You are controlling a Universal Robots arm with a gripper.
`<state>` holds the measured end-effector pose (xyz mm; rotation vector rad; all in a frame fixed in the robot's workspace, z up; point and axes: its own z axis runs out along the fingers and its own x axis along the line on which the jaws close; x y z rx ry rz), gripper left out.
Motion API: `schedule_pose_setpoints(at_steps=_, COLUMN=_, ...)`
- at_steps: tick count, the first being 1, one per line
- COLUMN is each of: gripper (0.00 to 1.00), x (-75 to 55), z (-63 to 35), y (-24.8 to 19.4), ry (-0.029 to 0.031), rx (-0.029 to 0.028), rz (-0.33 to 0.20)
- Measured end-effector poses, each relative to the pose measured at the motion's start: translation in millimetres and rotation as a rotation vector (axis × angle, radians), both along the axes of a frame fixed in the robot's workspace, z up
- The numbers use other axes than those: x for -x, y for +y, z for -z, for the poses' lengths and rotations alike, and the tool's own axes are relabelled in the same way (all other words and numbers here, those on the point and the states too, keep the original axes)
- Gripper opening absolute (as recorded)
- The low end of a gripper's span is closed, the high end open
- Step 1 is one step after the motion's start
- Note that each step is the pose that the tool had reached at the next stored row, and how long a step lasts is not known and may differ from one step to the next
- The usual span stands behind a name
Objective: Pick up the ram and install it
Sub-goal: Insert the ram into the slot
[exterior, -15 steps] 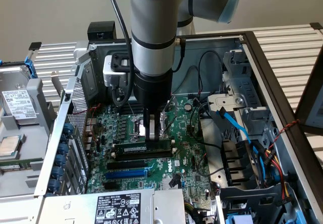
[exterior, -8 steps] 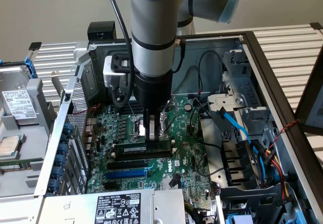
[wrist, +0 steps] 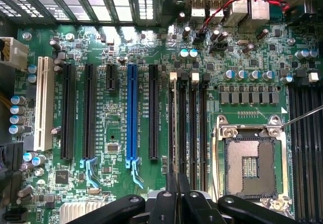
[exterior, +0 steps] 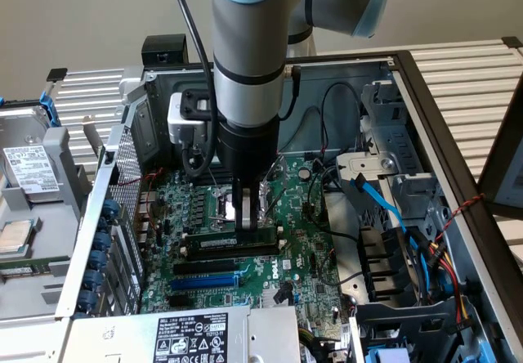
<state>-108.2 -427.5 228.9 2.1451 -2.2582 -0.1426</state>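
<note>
A: Gripper status?

B: The black two-fingered gripper (exterior: 248,214) is seen lowered into the open grey metal computer case (exterior: 425,118), over the green motherboard (exterior: 306,257). Its fingers are clenched on the ram.

A: Ram location?

B: The long thin green circuit-board ram with black chips (exterior: 260,235) is stood on edge just beside the silver metal-framed square CPU socket (exterior: 217,203), in line with the long black plastic memory slots. In the wrist view the ram (wrist: 174,123) is seen edge-on as a thin strip. It is pinched at its upper edge inside the gripper (wrist: 176,186).

A: Which side of the CPU socket?

B: The side toward the long blue plastic expansion slot (wrist: 131,113). The ram is placed between the CPU socket (wrist: 251,163) and that blue slot. The black memory slots (wrist: 198,128) are seen between the ram and the socket. One black expansion slot (wrist: 153,113) is seen between the ram and the blue slot.

A: Seated?

B: The lower edge is seen down at slot level. Whether it is latched cannot be told.

A: Anything else near the socket?

B: More black memory slots (wrist: 305,148) are seen on the socket's far side from the ram. A twisted red and black wire (wrist: 237,4) is routed past the board edge, well apart from the socket.
</note>
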Motion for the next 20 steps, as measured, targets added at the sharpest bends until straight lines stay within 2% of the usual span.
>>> schedule_pose_setpoints(at_steps=20, gripper=0.12, x=0.2, z=1.3, y=-0.3, ry=0.0000, rx=0.0000, rz=0.010)
